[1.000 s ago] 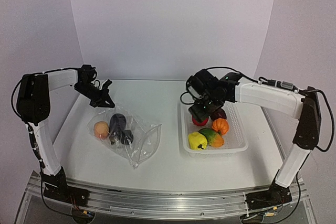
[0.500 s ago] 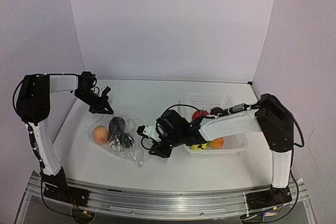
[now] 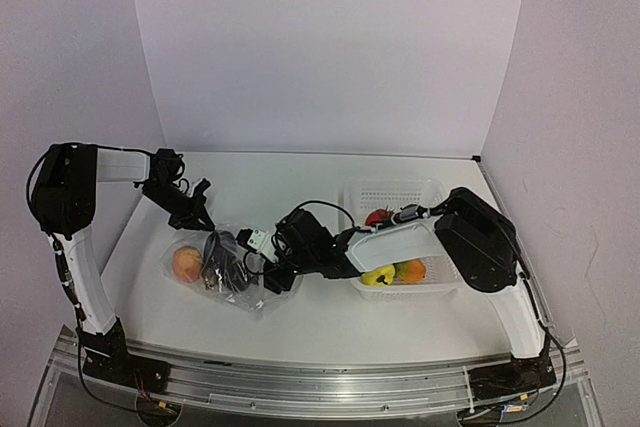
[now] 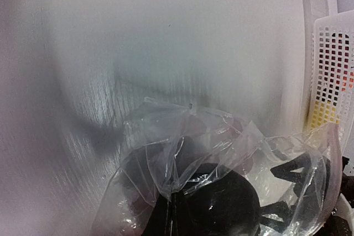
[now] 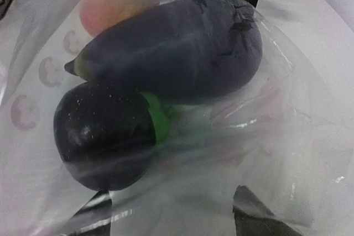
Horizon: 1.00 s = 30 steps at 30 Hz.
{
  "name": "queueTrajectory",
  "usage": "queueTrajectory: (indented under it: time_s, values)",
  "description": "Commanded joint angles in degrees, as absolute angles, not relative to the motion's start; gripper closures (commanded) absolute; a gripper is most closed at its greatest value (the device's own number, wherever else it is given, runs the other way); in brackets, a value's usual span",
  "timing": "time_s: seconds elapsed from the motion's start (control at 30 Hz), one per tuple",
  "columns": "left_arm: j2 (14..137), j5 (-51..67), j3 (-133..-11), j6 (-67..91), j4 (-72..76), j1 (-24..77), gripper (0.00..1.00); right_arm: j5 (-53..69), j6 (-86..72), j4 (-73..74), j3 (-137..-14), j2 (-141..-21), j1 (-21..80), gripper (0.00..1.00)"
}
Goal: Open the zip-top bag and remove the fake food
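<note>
Removing food: right end effector (image 5: pixel 172 211), released, pointing at eggplants (image 5: pixel 171 48) inside zip-top bag (image 4: pixel 193 120) near tabletop's (image 3: pixel 300 187) left edge; left end effector (image 3: pixel 193 212) clenching at bag's far rim (pinch unconfirmed). Next probably needing closure on nearer eggplant (image 5: pixel 105 136).

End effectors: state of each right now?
Left end effector: closed at the zip-top bag's edge; grip unclear.
Right end effector: open, facing the bag, holding nothing.

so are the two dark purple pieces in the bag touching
Touching: the right wrist view shows the round purple piece butted against the long purple piece, no gap.
</note>
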<state>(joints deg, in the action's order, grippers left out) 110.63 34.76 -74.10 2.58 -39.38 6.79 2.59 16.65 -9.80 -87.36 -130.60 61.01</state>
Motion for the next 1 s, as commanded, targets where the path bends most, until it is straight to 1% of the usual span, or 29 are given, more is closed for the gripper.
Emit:
queueTrajectory:
  time_s: [0.0, 0.27, 0.43, 0.5, 0.77, 0.87, 0.97]
  values:
    - [110.3, 35.8, -72.0, 3.0, -38.7, 6.7, 1.00, 8.0, 15.7, -14.8, -93.5, -134.1, 61.1, 0.25]
    - [110.6, 36.3, -72.0, 3.4, -38.7, 6.7, 1.00, 20.3, 15.1, -15.5, -96.2, -135.8, 62.3, 0.18]
    - [110.8, 36.2, -71.3, 5.2, -38.8, 6.7, 1.00, 22.9, 12.4, -16.3, -98.0, -137.1, 63.2, 0.16]
    - [111.0, 36.3, -70.9, 7.2, -38.7, 6.6, 1.00, 22.5, 11.7, -16.6, -99.9, -138.8, 63.6, 0.16]
    - [111.4, 37.9, -69.1, 9.0, -37.7, 6.6, 1.00, 14.0, 10.9, -18.4, -106.8, -145.6, 64.1, 0.13]
    - [111.4, 38.1, -68.8, 9.0, -37.3, 6.7, 1.00, 13.1, 10.5, -18.6, -108.5, -147.1, 64.1, 0.11]
    - [111.3, 38.3, -68.3, 9.0, -37.1, 6.7, 1.00, 13.7, 8.7, -19.0, -110.2, -148.6, 64.1, 0.13]
